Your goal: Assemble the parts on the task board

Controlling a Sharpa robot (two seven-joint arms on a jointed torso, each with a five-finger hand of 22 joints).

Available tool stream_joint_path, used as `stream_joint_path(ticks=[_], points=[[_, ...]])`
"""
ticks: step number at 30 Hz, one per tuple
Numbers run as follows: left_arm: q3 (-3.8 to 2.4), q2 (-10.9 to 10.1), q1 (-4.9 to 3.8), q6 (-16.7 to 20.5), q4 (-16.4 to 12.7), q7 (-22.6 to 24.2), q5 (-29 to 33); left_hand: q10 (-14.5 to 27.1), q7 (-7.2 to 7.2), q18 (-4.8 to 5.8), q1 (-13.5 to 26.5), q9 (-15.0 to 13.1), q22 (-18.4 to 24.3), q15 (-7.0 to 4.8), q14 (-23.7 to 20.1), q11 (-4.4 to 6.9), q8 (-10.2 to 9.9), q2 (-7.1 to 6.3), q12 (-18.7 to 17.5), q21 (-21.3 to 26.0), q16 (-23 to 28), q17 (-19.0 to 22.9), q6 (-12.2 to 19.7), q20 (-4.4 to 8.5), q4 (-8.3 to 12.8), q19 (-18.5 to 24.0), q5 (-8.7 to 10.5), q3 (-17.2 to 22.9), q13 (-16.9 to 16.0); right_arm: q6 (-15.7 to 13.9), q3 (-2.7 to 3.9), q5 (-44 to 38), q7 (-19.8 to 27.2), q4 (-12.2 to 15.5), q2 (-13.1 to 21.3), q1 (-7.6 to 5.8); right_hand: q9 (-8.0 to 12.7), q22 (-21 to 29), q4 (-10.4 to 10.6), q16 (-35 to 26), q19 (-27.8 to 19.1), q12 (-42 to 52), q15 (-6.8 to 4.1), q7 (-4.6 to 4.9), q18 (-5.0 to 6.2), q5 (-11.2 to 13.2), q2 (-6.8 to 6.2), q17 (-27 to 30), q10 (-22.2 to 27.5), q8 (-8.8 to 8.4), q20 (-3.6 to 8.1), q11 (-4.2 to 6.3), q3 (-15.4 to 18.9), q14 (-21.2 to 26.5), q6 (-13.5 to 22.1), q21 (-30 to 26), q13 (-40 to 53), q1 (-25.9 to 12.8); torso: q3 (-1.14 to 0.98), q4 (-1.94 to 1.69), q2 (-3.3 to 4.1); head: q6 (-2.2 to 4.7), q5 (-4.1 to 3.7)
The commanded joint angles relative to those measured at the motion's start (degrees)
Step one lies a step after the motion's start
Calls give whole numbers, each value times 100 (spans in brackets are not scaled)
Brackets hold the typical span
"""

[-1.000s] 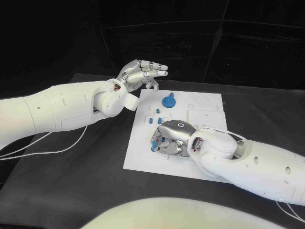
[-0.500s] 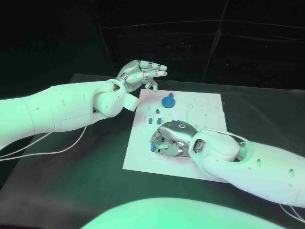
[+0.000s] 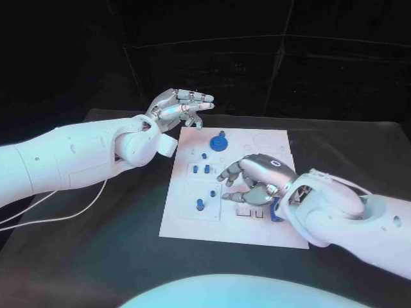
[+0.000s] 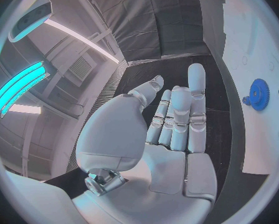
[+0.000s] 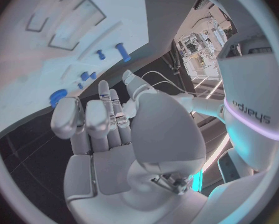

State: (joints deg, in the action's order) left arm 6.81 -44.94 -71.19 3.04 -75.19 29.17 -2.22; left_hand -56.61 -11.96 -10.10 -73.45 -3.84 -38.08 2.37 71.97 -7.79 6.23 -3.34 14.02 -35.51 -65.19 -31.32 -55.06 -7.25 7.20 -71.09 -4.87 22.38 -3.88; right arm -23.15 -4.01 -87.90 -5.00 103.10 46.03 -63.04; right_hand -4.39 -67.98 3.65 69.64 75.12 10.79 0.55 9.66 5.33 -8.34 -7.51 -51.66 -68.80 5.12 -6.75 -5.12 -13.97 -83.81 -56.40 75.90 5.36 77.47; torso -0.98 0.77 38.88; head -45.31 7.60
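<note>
Hovering right hand [image 3: 252, 181] over task board [image 3: 261, 231], fingers spread, holding nothing; small blue parts [image 3: 198, 169] just beside fingertips; left hand [image 3: 180, 106] open, beyond board's far corner; risk: descending fingers could knock upright pegs.

Black table [image 3: 94, 256] (cloth-covered), dark panelled wall [image 3: 261, 58] behind it.

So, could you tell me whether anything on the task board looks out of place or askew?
Nothing stands out: the task board lies flat, its small blue pieces, the blue gear included, sit on it, and nothing looks spilled or damaged.
</note>
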Motion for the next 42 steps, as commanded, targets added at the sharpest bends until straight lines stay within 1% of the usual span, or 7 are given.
stream_joint_path(ticks=[1,6,9,13,21,32,42], points=[[3,-15,-10,-48,-15,11,24,61,-9,-31,-28,-6,10,-14,-45,0,35,24,33,38,-10,9,52,-31,12,6,-12,-37,-2,-152,0,1325,-149,123,336,-118,-23,-319,109,314,243,338,-129,-116,-72,-132,-5,-477,-506,97,84,164,173,-144,-156,226,180,-200,15,34,-17,55,-100],[15,-28,-10,-39,-40,14,24,61,-9,-31,-28,-6,10,-14,-45,0,35,24,33,38,-10,9,52,-31,12,6,-12,-37,-2,129,3,1803,-719,272,1010,-238,-64,-728,400,632,522,1333,-302,-303,-170,-421,-46,-941,-1046,314,276,343,697,-219,-234,512,967,-517,32,73,-27,130,-356],[21,-29,-10,-34,-61,20,24,61,-9,-31,-28,-6,10,-14,-45,0,35,24,33,38,-10,9,52,-31,12,6,-12,-37,-2,251,0,1880,-1099,345,1358,-263,-126,-963,713,867,645,3092,-330,-326,-225,-432,153,-1277,-582,670,308,366,1245,-231,-121,670,2892,-444,33,72,-23,145,-488],[26,-51,-10,-26,-97,28,24,64,-9,-30,-27,-6,11,-13,-45,-1,38,24,36,39,-12,7,54,-32,13,6,-11,-41,-2,311,-7,1600,-1585,452,1690,-264,-207,-1178,930,1113,773,4968,-328,-358,-270,-445,268,-1731,-970,981,306,385,1602,-296,-80,803,5008,-387,26,107,-23,172,-594],[45,-92,-10,-21,-123,36,24,64,-9,-30,-27,-6,11,-13,-45,-1,38,24,36,39,-12,7,54,-32,13,6,-11,-41,-2,484,-27,896,-2208,651,1789,-107,-413,-1353,1289,1339,875,6130,-341,-397,-311,-415,294,-2177,-1238,1320,316,406,2112,-342,-15,909,6402,-482,26,138,-32,157,-641],[60,-119,-9,-27,-139,38,24,67,-10,-30,-23,-7,13,-11,-47,-2,43,26,43,41,-13,12,56,-33,11,6,-10,-47,-3,626,-40,507,-2545,664,1443,240,-531,-1435,1312,1442,925,6355,-332,-395,-330,-364,255,-2405,-1302,1469,308,399,2367,-372,94,957,6725,-720,26,120,-28,150,-678],[71,-126,-8,-38,-137,39,24,67,-10,-30,-23,-7,13,-11,-47,-2,43,26,43,41,-13,12,56,-33,11,6,-10,-47,-3,774,-40,381,-2732,544,1221,322,-594,-1462,1315,1481,942,6451,-335,-406,-336,-370,246,-2489,-1344,1553,308,406,2405,-384,91,973,6850,-783,32,118,-30,153,-677]])
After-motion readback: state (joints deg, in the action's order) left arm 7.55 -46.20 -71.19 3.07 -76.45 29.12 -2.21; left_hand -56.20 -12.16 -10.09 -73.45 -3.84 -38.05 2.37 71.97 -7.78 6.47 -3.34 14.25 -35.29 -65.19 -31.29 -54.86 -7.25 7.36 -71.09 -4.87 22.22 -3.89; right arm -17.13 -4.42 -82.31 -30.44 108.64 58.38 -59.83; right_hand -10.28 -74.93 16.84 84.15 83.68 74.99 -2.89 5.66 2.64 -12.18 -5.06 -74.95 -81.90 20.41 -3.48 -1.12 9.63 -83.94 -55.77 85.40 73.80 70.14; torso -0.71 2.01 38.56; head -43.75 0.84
